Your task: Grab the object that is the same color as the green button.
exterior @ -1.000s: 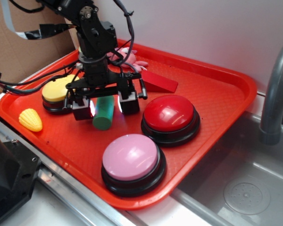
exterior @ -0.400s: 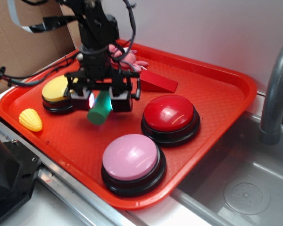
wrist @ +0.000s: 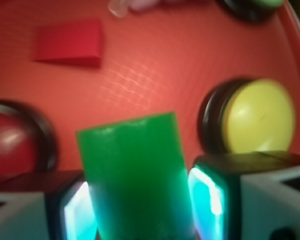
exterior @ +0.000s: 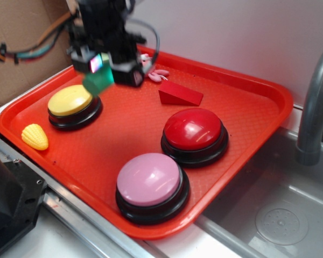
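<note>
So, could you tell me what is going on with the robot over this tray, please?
The WidowX arm is holding a green cylinder block in its end effector, jaws closed on either side of it. The block is off the red tray, up above the yellow button. The red button, pink button, red wedge and toy corn sit untouched on the tray.

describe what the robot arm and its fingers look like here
The arm is black, boxy and jointed, with black cables looping off its side. The gripper carries two blocky fingers with black and pale grey shells. Their inner pads glow cyan-white, as if lit from within. No markings are legible in either view.
</note>
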